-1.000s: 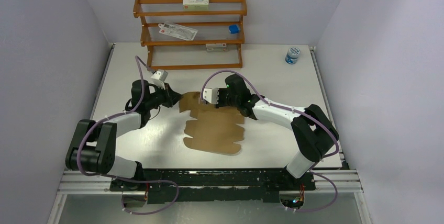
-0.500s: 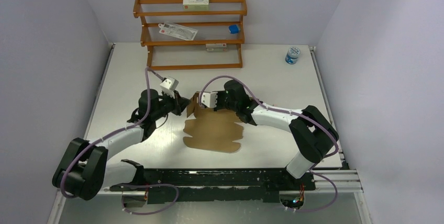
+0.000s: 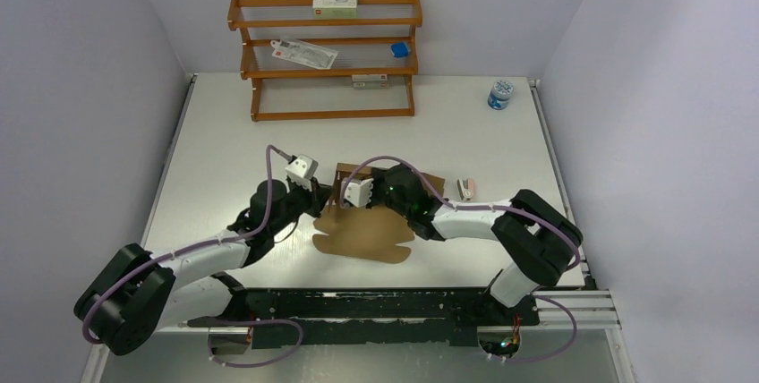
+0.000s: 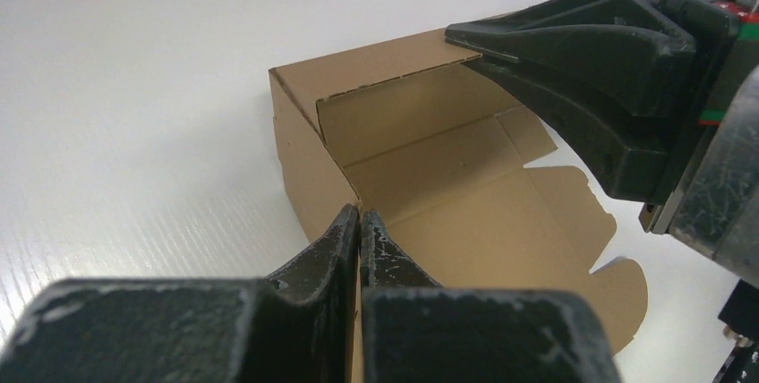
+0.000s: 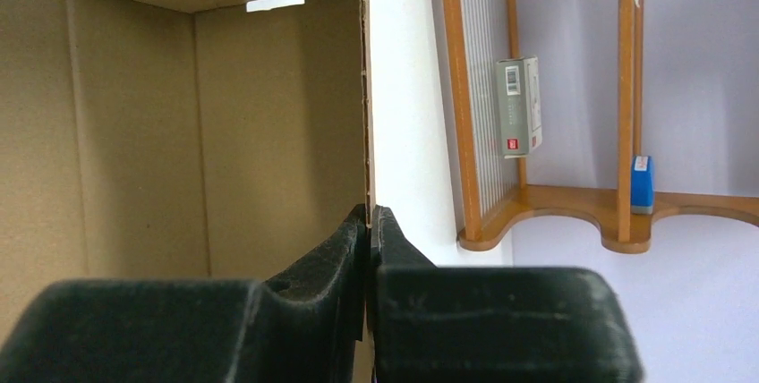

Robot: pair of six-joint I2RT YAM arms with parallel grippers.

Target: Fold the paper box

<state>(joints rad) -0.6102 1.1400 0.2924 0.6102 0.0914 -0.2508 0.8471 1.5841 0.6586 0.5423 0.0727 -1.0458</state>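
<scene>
**Pinching the paper box (image 3: pixel 371 235) at two upright walls**

My left fingers (image 4: pixel 356 225) are closed on the edge of the box's side wall. My right fingers (image 5: pixel 369 222) are closed on the edge of the adjoining back wall. Card is clamped in each pair. The two walls stand upright and meet at a corner, while the remaining panels and flaps lie flat on the white worktop (image 3: pixel 224 132), spreading toward my bases. The box sits near the middle of the worktop, between my arms. A wooden rack (image 3: pixel 327 56) stands at the far edge. A small pink-and-white item (image 3: pixel 465 188) lies to the right, apart from the box.
</scene>
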